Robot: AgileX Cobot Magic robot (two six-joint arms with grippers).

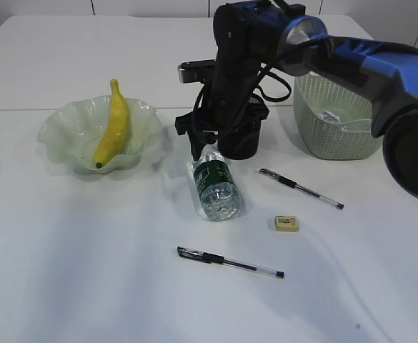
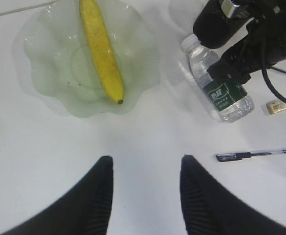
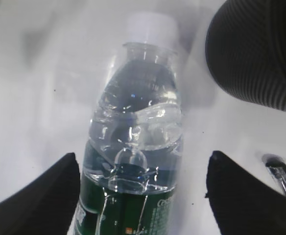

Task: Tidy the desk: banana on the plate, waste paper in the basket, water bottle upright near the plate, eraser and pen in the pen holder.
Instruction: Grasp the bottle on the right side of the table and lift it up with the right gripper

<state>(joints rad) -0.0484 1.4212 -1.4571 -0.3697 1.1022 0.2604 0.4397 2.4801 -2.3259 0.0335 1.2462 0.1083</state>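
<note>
Right tool (image 3: 142,196) gapes wide astride the clear green-labelled water bottle (image 3: 135,161) lying on the white desk (image 1: 87,271), gripping nothing; exterior view shows its fingers. Left tool (image 2: 145,196) half-open, empty

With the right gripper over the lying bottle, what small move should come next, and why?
Probably lower the right gripper a little and close on the bottle. The bottle lies on its side, the open fingers flank its body without touching it, and the banana is already on the plate. Standing the bottle up looks like the step in hand.
</note>
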